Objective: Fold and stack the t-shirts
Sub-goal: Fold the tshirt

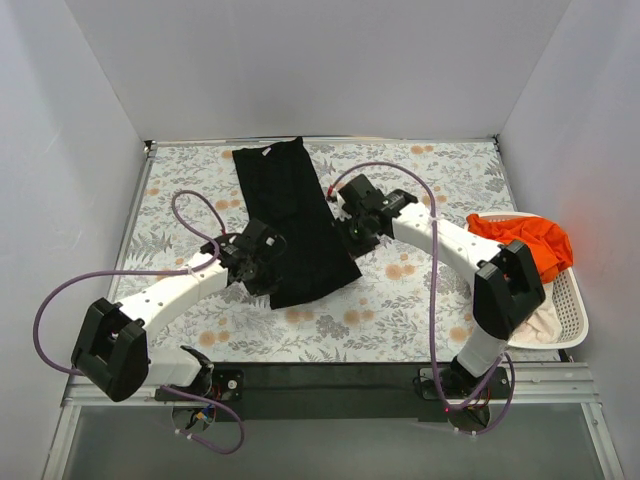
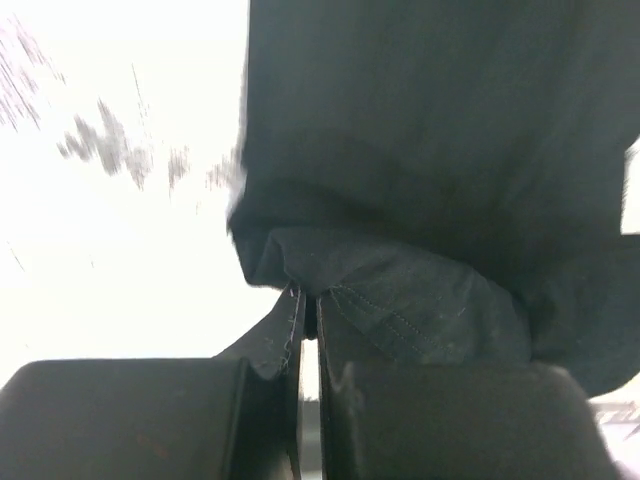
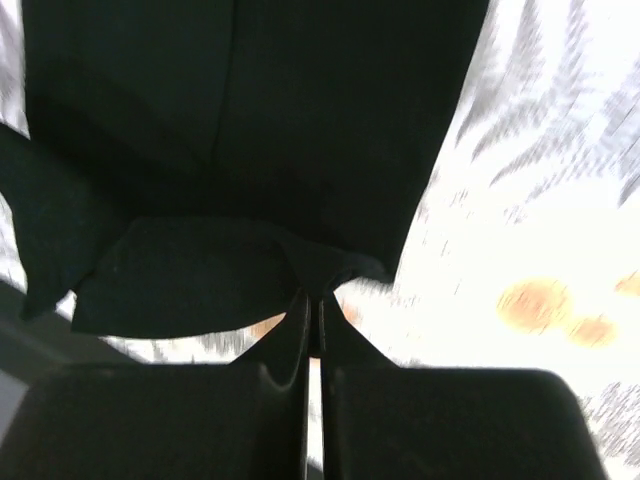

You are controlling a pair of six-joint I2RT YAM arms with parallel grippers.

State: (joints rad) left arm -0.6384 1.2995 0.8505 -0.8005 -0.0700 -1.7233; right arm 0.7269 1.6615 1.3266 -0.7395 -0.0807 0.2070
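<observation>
So, counting one black t-shirt [image 1: 293, 215], folded into a long plain strip, stretched from 12 o'clock to table centre. Pinched tight on its edges by left gripper [image 2: 308, 310] and right gripper [image 3: 312, 308]. Also one orange t-shirt [image 1: 525, 243] and one cream t-shirt [image 1: 535, 322], both in the basket [image 1: 578, 300] at 3 o'clock.

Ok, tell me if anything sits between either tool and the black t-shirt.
Nothing visible does. The left tool is closed on the black t-shirt at its left edge, the right tool on its right edge. The white basket stands off to the right, apart.
</observation>
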